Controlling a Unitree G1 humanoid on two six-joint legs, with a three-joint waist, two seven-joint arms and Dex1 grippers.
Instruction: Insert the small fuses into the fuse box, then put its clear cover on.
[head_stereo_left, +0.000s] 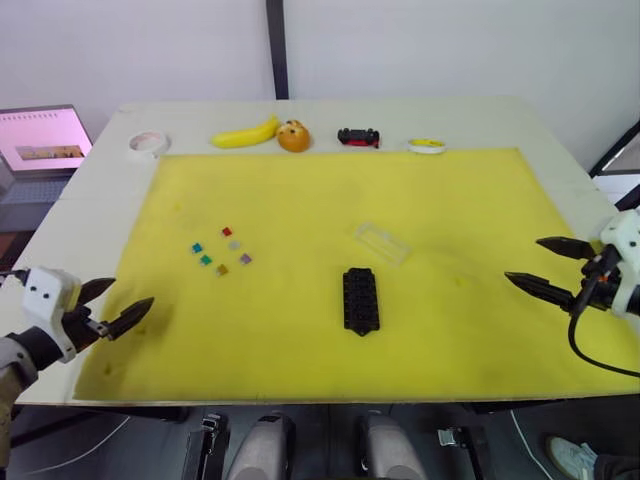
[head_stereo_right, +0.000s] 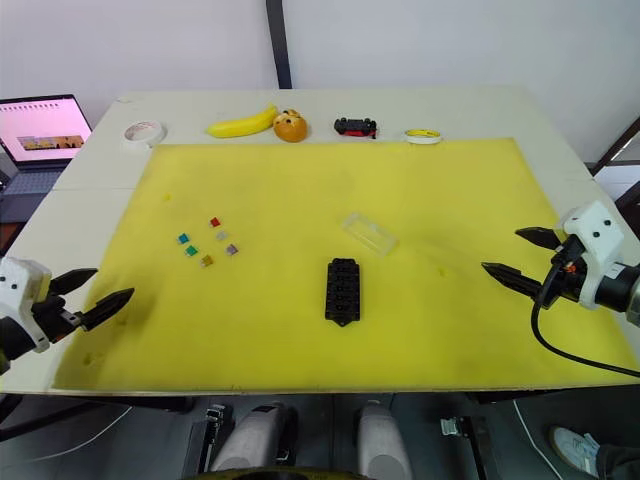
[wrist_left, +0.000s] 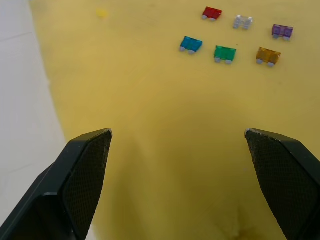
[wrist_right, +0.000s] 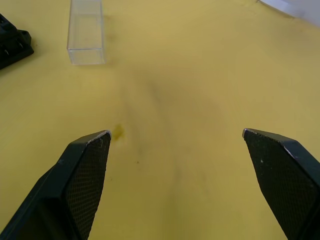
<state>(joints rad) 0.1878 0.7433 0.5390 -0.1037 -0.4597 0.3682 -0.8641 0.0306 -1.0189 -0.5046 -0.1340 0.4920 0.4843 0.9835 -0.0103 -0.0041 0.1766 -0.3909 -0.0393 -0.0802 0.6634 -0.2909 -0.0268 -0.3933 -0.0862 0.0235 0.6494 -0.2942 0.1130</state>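
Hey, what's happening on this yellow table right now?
Nothing is being handled yet. The left gripper and the right gripper hover open and empty at opposite edges of the yellow mat. Six small coloured plastic fuses lie loose on the mat toward the left. The black rectangular fuse box sits near the middle with its slots unfilled, and the clear plastic cover lies on the mat just beyond it, not fitted.

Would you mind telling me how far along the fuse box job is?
Nothing is done yet. The six fuses lie loose on the mat, the fuse box looks unfilled, and the clear cover lies beside it. The left hand and right hand are open, holding nothing.
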